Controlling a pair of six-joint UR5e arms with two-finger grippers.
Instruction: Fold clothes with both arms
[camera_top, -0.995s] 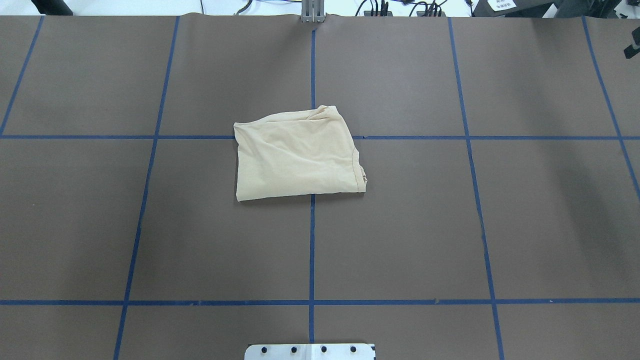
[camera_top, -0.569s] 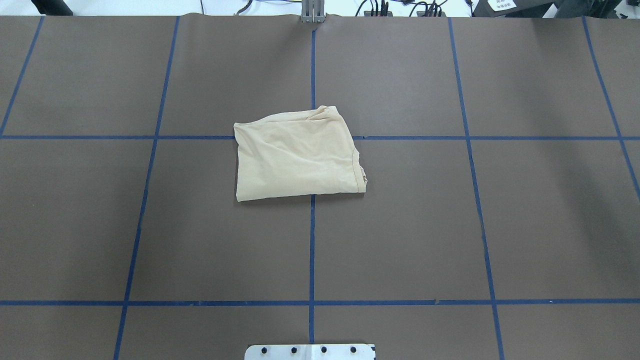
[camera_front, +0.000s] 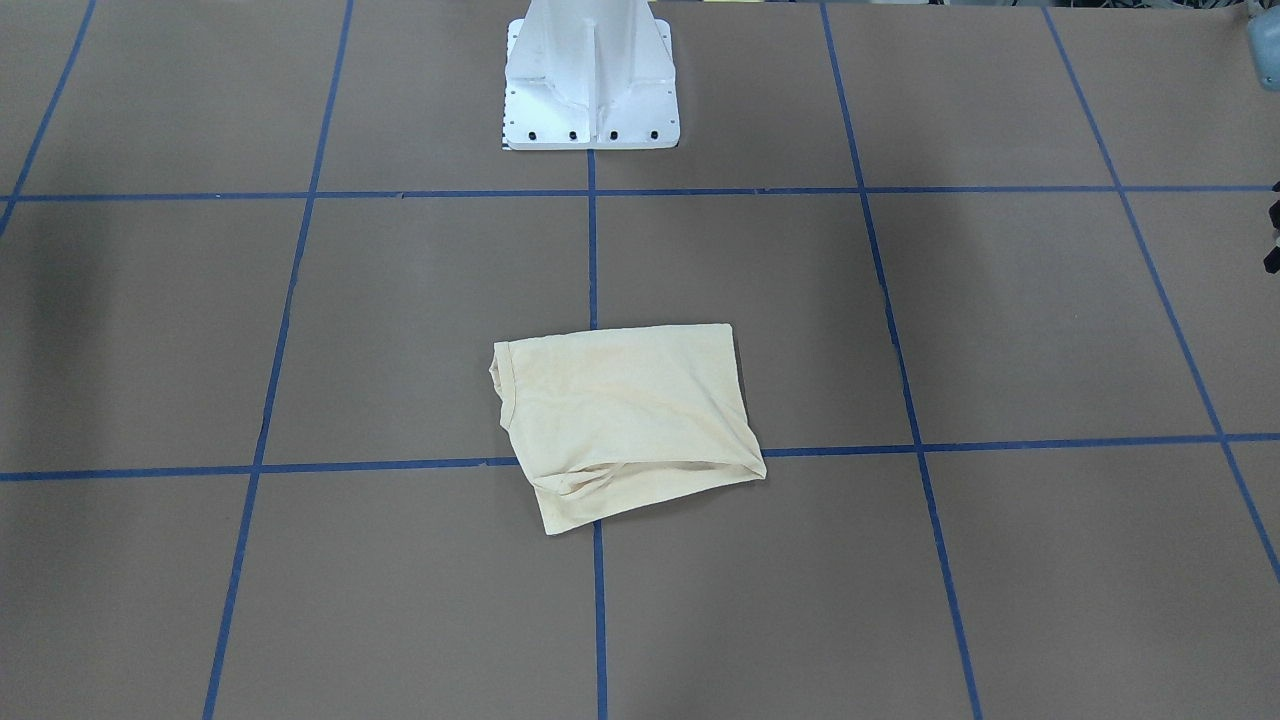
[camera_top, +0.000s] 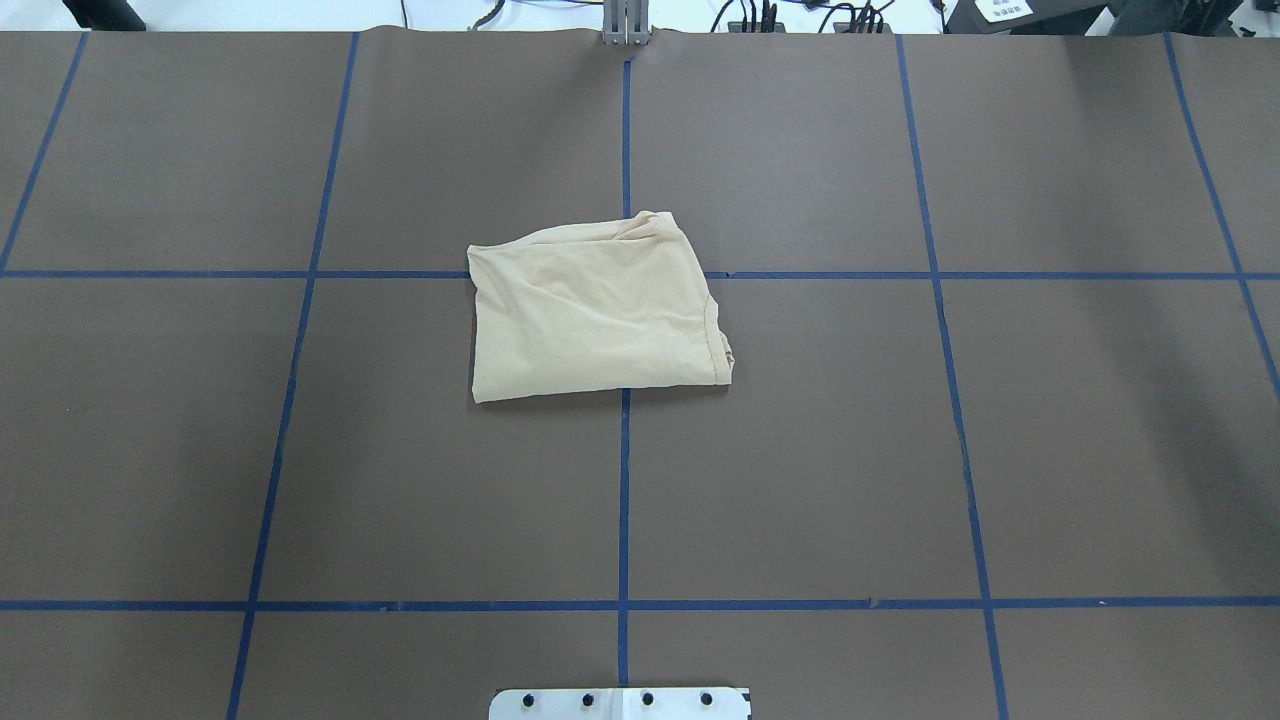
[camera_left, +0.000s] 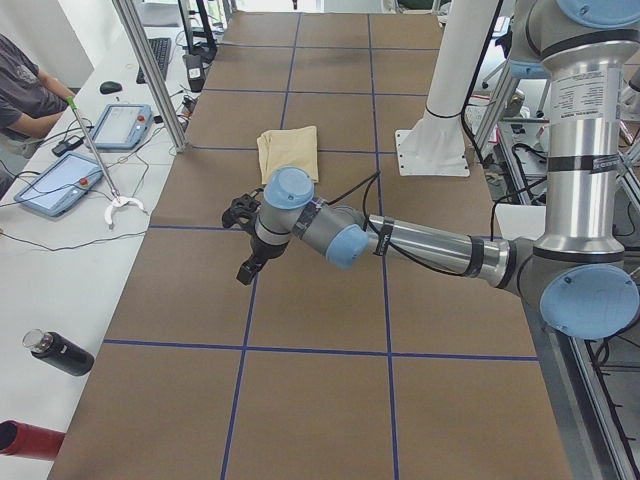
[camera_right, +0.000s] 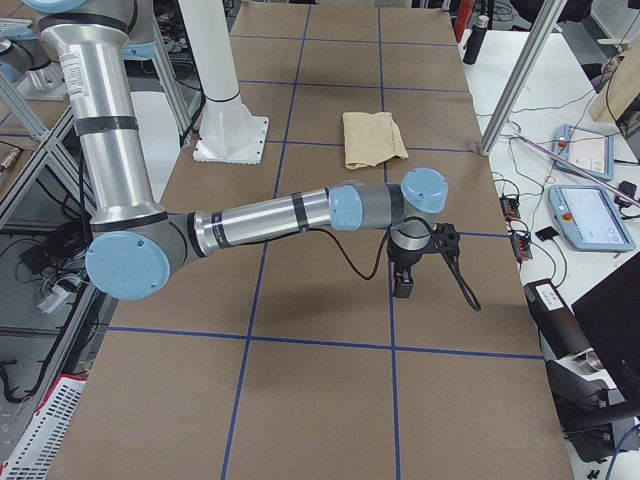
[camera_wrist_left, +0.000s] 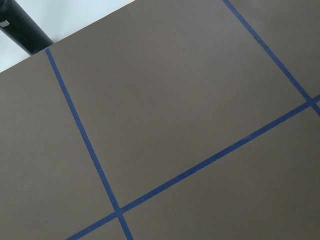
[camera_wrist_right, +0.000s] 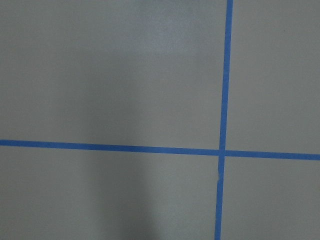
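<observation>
Jaws of the left gripper (camera_left: 247, 270) and right gripper (camera_right: 404, 283): wide or narrow cannot be told. Each hangs over bare desk (camera_top: 900, 450) towards its own end. The T-shirt (camera_top: 595, 315) lies folded in a compact rectangle mid-desk, across a crossing of blue tape lines (camera_top: 625, 500), well apart from both grippers.

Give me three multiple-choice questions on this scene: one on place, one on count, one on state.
1. Where does the T-shirt lie? A. over a crossing of blue tape lines near the table's middle; B. against the white pedestal; C. at a table corner.
2. How many garments lie on it? A. three; B. one; C. two.
3. How is the T-shirt? A. spread out, sleeves wide; B. hanging from a gripper; C. folded compactly, lying flat.
1 A: tape runs under it. 2 B: only one cloth shows. 3 C: a small rectangle, nothing touching it.
</observation>
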